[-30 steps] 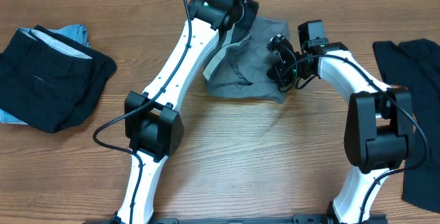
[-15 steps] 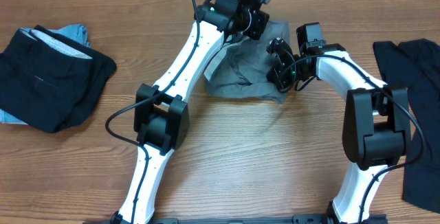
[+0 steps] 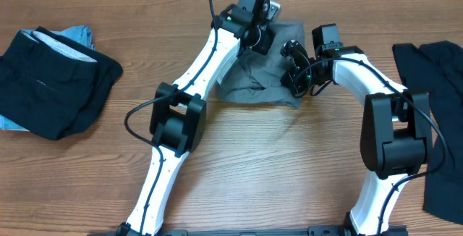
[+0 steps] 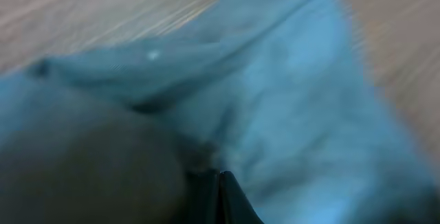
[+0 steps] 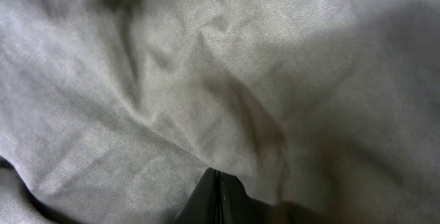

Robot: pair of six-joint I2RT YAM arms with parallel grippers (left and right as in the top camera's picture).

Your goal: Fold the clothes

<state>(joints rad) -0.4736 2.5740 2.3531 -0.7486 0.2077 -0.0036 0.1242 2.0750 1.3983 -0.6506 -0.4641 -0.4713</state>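
The left gripper (image 4: 218, 177) and right gripper (image 5: 217, 174) are each pressed together, apparently pinching the grey garment (image 3: 255, 85), which lies directly ahead of both tips. The fold should be drawn evenly, with the cloth held taut between the pinches.

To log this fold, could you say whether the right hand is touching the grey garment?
Touching. The right wrist view shows the grey garment puckered against the tip of the shut right hand.

A wooden table (image 3: 239, 163) bears a grey garment (image 3: 255, 89), black garments (image 3: 51, 84), light-blue cloth (image 3: 76, 32).
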